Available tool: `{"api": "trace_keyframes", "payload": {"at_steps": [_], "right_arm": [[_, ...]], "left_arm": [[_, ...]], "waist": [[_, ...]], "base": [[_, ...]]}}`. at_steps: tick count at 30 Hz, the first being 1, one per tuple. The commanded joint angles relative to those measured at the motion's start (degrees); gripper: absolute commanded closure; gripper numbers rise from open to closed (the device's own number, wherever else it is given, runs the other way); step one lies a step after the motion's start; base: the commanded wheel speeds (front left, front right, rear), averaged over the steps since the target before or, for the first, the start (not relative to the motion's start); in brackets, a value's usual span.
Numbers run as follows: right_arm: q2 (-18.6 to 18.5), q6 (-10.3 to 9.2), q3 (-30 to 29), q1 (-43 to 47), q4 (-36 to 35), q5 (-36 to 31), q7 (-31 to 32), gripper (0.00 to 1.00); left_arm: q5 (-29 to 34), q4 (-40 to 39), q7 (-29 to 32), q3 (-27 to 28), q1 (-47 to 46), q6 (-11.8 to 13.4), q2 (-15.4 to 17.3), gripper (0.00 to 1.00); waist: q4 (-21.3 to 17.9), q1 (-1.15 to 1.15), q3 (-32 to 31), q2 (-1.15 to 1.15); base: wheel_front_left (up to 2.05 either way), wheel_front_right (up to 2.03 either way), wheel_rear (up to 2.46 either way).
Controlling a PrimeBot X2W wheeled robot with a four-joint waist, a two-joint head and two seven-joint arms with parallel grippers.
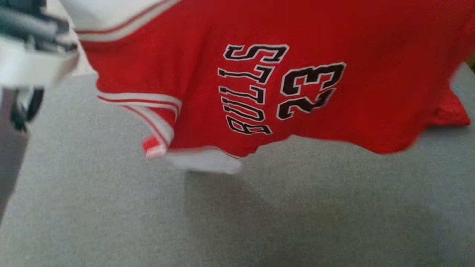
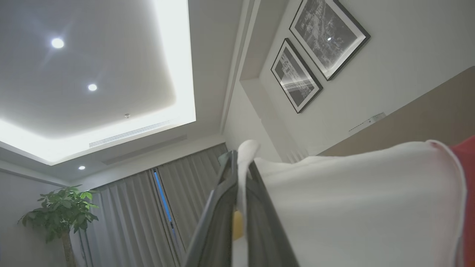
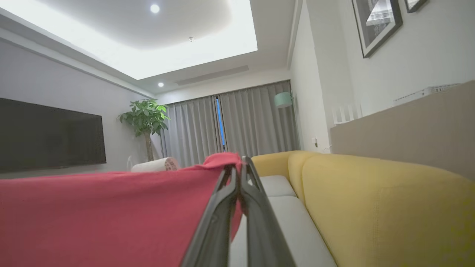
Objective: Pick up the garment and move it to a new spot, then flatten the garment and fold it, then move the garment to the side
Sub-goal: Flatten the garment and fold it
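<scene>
Left gripper is clamping the jersey at its white part, right gripper at red. Jersey is hanging over a grey seat with yellow backrest.

Counted on site: 1 garment; 2 grippers, the left gripper and the right gripper; 1 yellow sofa; 2 framed pictures; 1 potted plant in the far corner; 1 television; 1 teal lamp by the far curtains.
</scene>
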Motion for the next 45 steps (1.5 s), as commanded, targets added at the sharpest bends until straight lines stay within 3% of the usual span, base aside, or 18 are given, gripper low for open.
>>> {"api": "trace_keyframes", "payload": {"at_steps": [1, 6, 10, 14, 20, 24, 31, 37, 45], "right_arm": [[-1.21, -0.05, 0.48, -4.76, -1.57, -0.70, 3.07, 1.00], [0.75, -0.05, 4.19, -12.65, 3.94, -0.67, 9.34, 1.00], [2.19, -0.05, 8.19, -20.36, 10.64, -1.90, 9.23, 1.00], [3.50, -0.05, 10.46, -26.49, 15.20, -1.39, 6.68, 1.00], [2.70, -0.05, 11.60, -37.64, 23.27, -3.14, -3.25, 1.00], [1.19, -0.05, 14.10, -41.03, 28.05, -3.34, -8.13, 1.00], [0.40, -0.05, 19.79, -36.30, 33.86, -1.62, -11.49, 1.00], [-0.88, -0.05, 22.84, -26.05, 35.70, 3.12, -13.27, 1.00], [-6.59, -0.05, 26.98, -7.08, 30.74, 11.27, -11.62, 1.00]], "left_arm": [[-1.43, 1.08, 2.28, 2.15, -6.21, -1.32, 1.97, 1.00], [-2.54, 11.31, 6.14, -0.25, -15.28, -5.20, -0.21, 1.00], [-1.73, 21.34, 5.16, -1.89, -22.90, -6.88, -2.23, 1.00], [0.73, 27.54, 1.72, -2.56, -29.05, -6.23, -3.76, 1.00], [4.55, 34.91, -4.73, -2.44, -40.22, -3.26, -7.16, 1.00], [4.32, 34.49, -5.57, -0.90, -42.18, -4.31, -9.32, 1.00], [2.86, 27.83, -5.61, -0.87, -28.24, -7.81, -9.91, 1.00], [1.96, 16.82, -5.61, 1.57, -6.73, -8.07, -8.99, 1.00], [1.40, 9.23, -5.62, 2.59, 21.76, -7.98, -10.24, 1.00]], "waist": [[-0.25, 0.02, 0.80, 0.00], [-0.71, 0.02, 5.01, 0.00], [-1.04, 0.02, 10.24, 0.00], [-1.25, 0.02, 14.31, 0.00], [-0.98, 0.02, 20.38, 0.00], [-0.21, 0.02, 23.75, 0.00], [0.80, 0.02, 26.08, 0.00], [1.48, 0.02, 22.73, 0.00], [2.19, 0.02, 15.33, 0.00]], "base": [[0.00, 0.00, 0.00], [0.00, 0.00, 0.00], [0.00, 0.00, 0.00], [0.00, 0.00, 0.00], [0.00, 0.00, 0.00], [0.00, 0.00, 0.00], [0.00, 0.00, 0.00], [0.00, 0.00, 0.00], [0.00, 0.00, 0.00]]}}
